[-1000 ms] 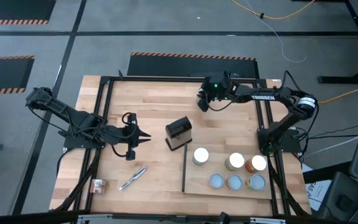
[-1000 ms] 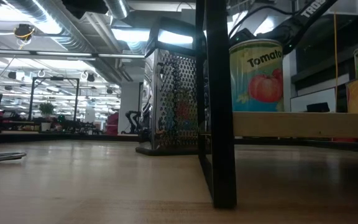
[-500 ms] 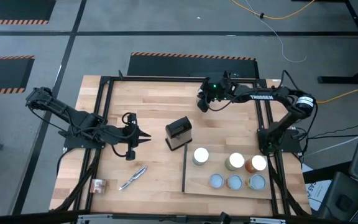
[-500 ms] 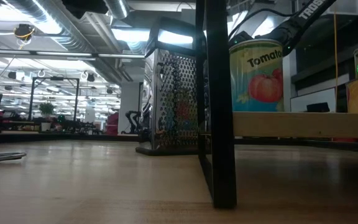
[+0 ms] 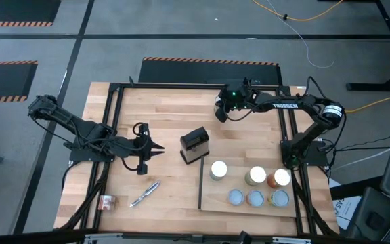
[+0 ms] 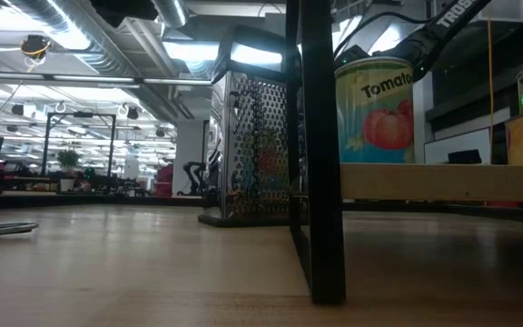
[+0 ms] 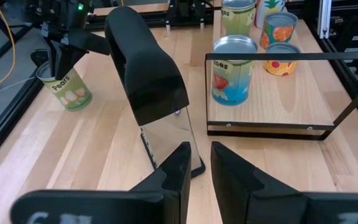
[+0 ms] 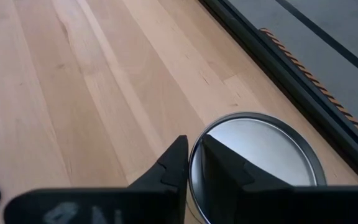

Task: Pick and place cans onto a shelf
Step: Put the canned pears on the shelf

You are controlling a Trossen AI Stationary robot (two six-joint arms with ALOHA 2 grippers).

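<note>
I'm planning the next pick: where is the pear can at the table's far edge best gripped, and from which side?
Probably grip the pear can across its round side wall near the rim, coming straight down from above: it stands upright, lid up, and the right gripper hangs over it.
</note>
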